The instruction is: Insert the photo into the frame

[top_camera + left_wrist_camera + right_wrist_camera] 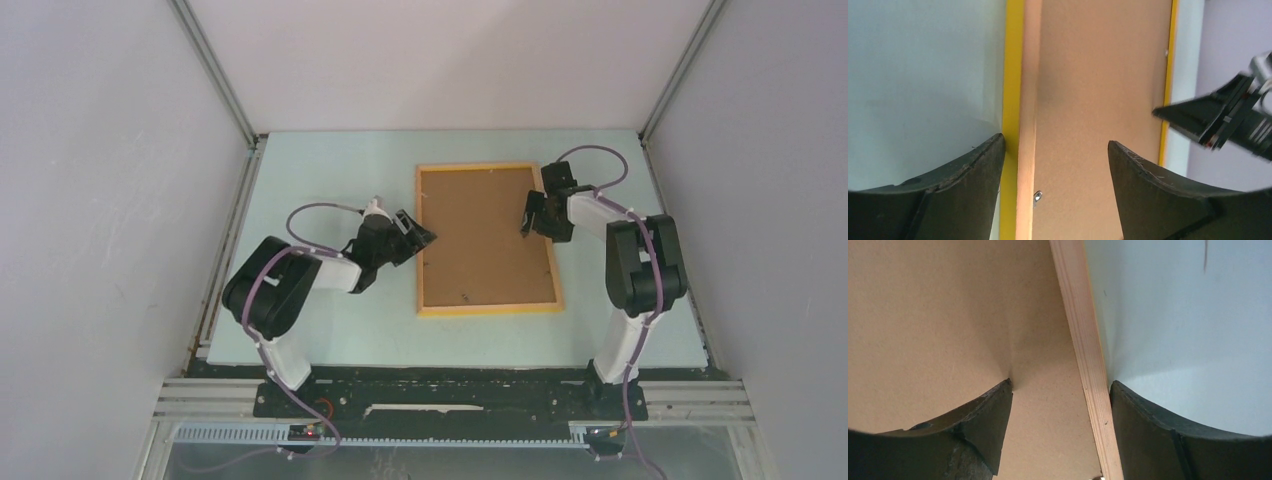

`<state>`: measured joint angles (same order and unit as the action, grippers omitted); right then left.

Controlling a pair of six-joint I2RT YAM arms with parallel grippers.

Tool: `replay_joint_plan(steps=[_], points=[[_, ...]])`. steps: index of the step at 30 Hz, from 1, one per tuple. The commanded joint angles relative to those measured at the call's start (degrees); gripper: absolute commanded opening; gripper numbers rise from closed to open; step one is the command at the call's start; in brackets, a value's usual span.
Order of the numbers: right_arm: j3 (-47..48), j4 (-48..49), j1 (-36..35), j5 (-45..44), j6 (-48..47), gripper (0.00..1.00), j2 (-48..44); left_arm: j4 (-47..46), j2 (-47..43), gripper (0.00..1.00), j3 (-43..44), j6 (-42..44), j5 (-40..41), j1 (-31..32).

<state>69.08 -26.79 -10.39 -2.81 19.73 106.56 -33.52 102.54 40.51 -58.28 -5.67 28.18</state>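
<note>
Straddling the frame's (490, 307) left and right rails, left gripper (424, 238) and right gripper (529, 224) stand released, holding nothing; backing board (485, 235) lies inside.

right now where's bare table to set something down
Bare table at the far left, between side wall and frame; also the near strip between frame and table edge. Crowded along the frame's long sides, where left gripper and right gripper sit open.

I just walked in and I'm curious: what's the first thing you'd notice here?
A yellow-orange frame lies flat in the middle of the pale table, filled with a plain brown backing board. The left gripper and the right gripper sit open over its left and right edges, facing each other across it.
</note>
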Motion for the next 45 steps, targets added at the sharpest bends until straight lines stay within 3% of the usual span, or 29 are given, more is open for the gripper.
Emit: replay_joint_plan(steps=[1,4,7,15,17,20,25,30,35,40,45], points=[[5.6,11.4,-2.6,18.0,-1.2,0.78,3.5,5.3,-5.0,0.77,-4.3,0.3,-2.9,10.4],[10.6,10.5,-2.7,23.1,-1.9,0.79,7.0,8.3,-7.1,0.77,-4.4,0.6,-0.8,16.2],[18.8,3.6,-3.1,24.8,-4.7,0.79,10.4,15.5,-10.1,0.80,-1.7,3.4,3.0,21.4],[25.7,-13.1,-1.9,9.8,-4.7,0.84,0.2,32.7,-21.8,0.92,-0.7,13.0,14.7,22.7],[22.6,-14.9,-1.9,7.9,-3.3,0.84,-4.0,36.4,-25.5,0.94,-0.1,14.8,16.4,22.6],[9.1,-9.4,-2.0,11.5,-0.1,0.84,-13.3,40.0,-30.8,0.98,1.6,16.6,18.8,20.7],[-10.0,-4.1,-2.5,15.5,3.6,0.84,-29.3,39.7,-34.7,1.00,6.1,18.3,18.4,11.1],[-22.2,-6.3,-0.1,10.1,6.2,0.84,-44.8,32.9,-28.9,1.00,11.3,18.2,15.0,-0.2],[-33.5,-4.8,9.1,14.6,8.2,0.84,-52.4,30.6,-15.0,1.00,19.4,18.4,9.8,-7.3],[-34.7,-2.3,12.5,18.4,12.3,0.83,-48.5,34.8,-2.2,0.98,28.2,21.4,6.7,-8.7],[-34.7,1.8,13.2,19.5,11.0,0.82,-39.8,34.8,3.4,0.95,30.0,22.0,5.0,-8.2]])
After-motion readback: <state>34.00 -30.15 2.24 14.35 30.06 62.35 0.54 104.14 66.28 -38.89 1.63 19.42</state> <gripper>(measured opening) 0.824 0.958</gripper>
